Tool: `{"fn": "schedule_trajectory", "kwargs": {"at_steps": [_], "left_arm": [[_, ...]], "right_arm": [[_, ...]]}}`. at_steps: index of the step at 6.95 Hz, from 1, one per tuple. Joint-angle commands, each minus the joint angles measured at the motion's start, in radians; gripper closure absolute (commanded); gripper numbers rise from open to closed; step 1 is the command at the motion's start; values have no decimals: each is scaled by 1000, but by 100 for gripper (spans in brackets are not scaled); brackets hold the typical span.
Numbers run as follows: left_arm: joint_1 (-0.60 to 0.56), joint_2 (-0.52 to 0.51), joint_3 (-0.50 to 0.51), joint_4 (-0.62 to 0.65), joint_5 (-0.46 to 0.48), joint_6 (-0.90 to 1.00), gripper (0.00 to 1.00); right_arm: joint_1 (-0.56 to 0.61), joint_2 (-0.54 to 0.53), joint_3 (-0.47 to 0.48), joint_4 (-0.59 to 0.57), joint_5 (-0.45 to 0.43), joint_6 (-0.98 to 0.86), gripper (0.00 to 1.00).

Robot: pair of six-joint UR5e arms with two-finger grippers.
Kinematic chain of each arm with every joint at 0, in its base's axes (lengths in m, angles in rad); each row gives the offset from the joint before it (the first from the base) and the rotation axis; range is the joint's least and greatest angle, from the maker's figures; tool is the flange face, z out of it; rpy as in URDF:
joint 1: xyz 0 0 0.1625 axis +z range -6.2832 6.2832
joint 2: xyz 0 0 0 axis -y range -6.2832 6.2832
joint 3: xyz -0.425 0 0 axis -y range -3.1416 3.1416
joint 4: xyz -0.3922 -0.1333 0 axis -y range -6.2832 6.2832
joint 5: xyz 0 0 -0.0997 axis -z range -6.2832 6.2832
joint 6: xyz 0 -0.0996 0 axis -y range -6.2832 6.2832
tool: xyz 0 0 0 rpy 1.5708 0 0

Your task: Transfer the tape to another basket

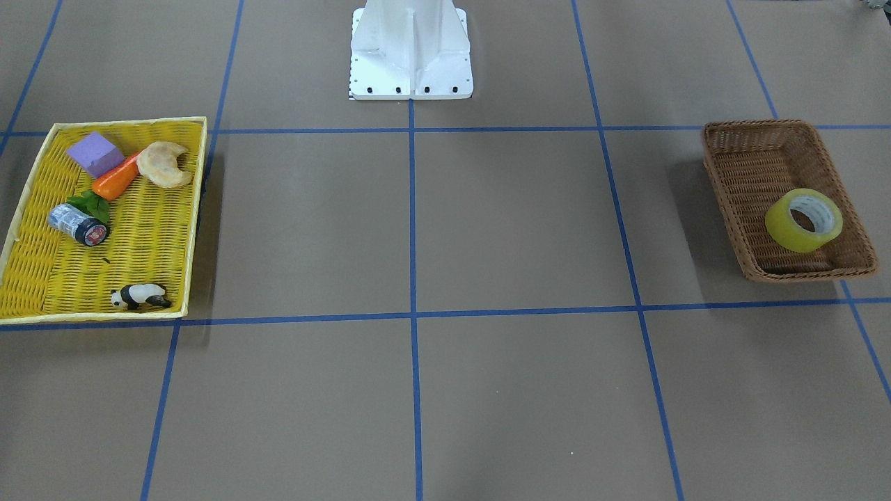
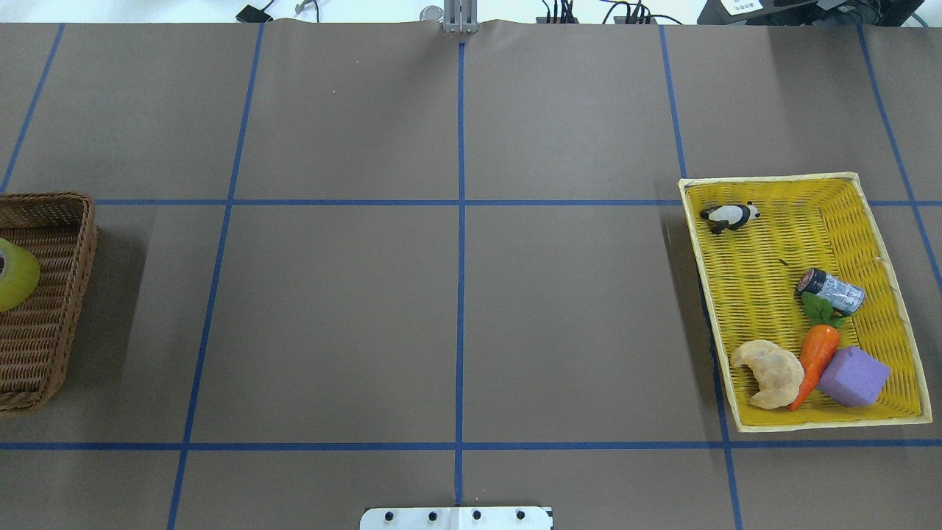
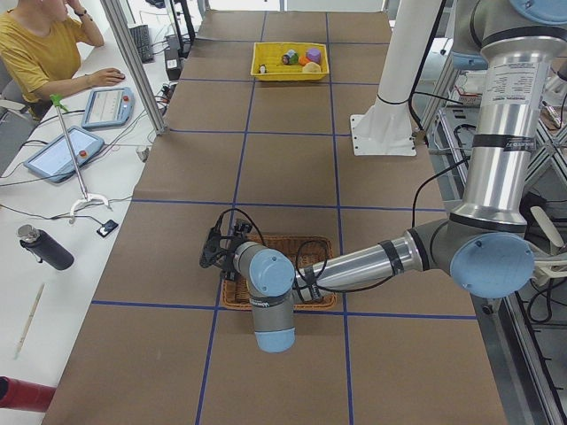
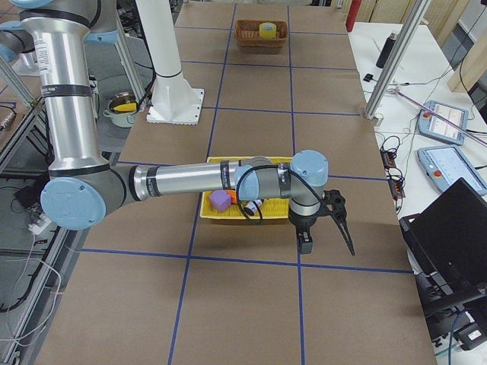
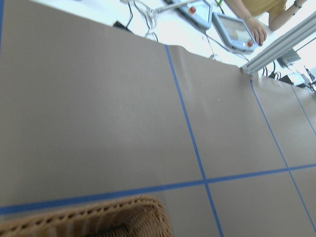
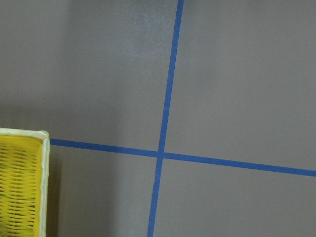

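Observation:
The tape (image 1: 804, 220), a wide yellowish roll with a white printed core, lies in the near end of the dark brown wicker basket (image 1: 738, 132). It also shows in the overhead view (image 2: 15, 274) and far off in the exterior right view (image 4: 267, 30). In the exterior left view my left gripper (image 3: 213, 255) hangs over the basket's (image 3: 306, 252) outer side, and the arm hides the tape. I cannot tell if it is open. My right gripper (image 4: 335, 228) hangs beside the yellow tray; I cannot tell its state.
The shallow yellow woven tray (image 2: 773, 178) holds a toy panda (image 2: 728, 216), a small grey-and-black can (image 2: 831, 289), a carrot (image 2: 815, 361), a croissant (image 2: 769, 372) and a purple block (image 2: 854, 377). A white post stands at the middle of the table's back edge. An operator (image 3: 35, 53) sits at the table's side.

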Motion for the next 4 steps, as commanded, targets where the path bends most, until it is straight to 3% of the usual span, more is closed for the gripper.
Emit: {"fn": "schedule_trajectory", "kwargs": {"at_steps": [1, 4], "left_arm": [[-18, 0, -30, 216, 112, 346, 3], [-18, 6, -145, 636, 310, 834, 2]], "right_arm": [[1, -3, 0, 0, 0, 0, 0], [1, -14, 0, 0, 2, 0, 0]]}}
